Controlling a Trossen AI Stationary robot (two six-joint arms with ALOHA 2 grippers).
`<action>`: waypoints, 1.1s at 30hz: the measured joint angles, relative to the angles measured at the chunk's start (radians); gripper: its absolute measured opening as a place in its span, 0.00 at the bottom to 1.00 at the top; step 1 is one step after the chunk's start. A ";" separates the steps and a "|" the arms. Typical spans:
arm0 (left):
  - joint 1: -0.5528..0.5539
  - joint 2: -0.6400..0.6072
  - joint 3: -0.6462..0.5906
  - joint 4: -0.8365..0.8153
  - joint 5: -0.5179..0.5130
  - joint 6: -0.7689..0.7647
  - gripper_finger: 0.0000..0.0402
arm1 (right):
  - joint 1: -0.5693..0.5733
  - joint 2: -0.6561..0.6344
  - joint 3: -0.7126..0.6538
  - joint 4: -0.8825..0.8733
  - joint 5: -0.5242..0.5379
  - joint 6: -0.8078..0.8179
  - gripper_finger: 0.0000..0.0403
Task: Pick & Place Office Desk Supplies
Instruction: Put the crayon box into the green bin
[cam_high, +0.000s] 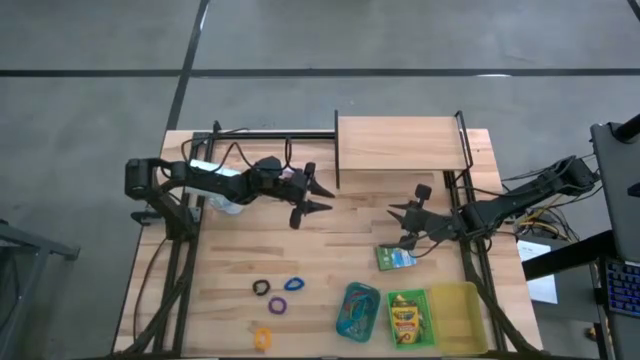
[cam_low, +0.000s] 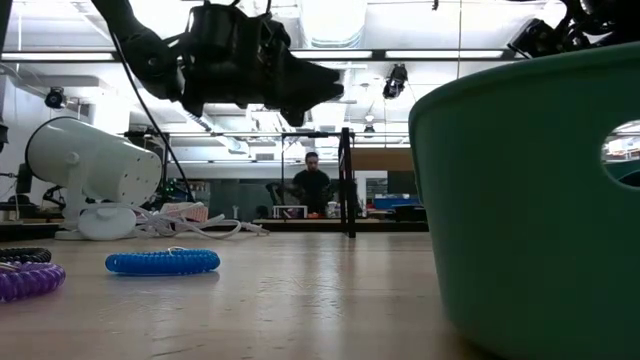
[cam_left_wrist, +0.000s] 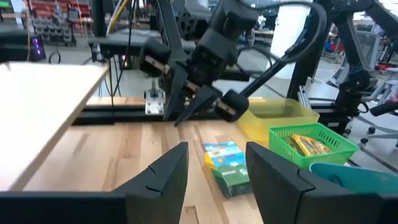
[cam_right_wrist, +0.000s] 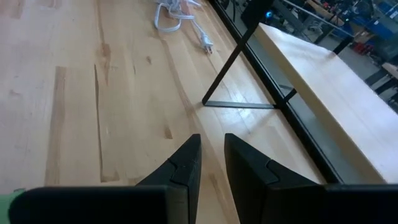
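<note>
A green-and-blue crayon box (cam_high: 396, 258) lies flat on the wooden table, right of the middle; the left wrist view shows this box (cam_left_wrist: 227, 165) too. My right gripper (cam_high: 402, 222) hovers just beyond it, fingers a narrow gap apart (cam_right_wrist: 212, 146), nothing between them. My left gripper (cam_high: 323, 197) hangs level above the table's middle, open and holding nothing (cam_left_wrist: 217, 155), facing the right gripper (cam_left_wrist: 183, 115). Black (cam_high: 261, 288), blue (cam_high: 294, 284), purple (cam_high: 277, 305) and orange (cam_high: 262, 338) loops lie near the front edge. Another crayon box (cam_high: 404, 320) lies in the green tray (cam_high: 421, 300).
A teal tray (cam_high: 357, 310), the green tray and a yellow tray (cam_high: 455, 318) stand in a row at the front right. A wooden shelf (cam_high: 400, 145) on a black frame stands at the far edge. A white lamp (cam_low: 95, 170) with its cord sits at the far left.
</note>
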 joint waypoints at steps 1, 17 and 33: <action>0.000 0.000 0.000 -0.011 0.000 0.000 0.41 | 0.000 0.000 0.000 0.001 -0.005 0.021 0.17; 0.000 0.000 0.002 -0.057 0.000 -0.007 0.41 | 0.000 0.000 0.000 0.000 -0.139 0.636 0.17; 0.000 0.000 0.001 -0.132 -0.001 -0.005 0.41 | 0.000 -0.018 0.052 0.075 -0.344 0.712 0.17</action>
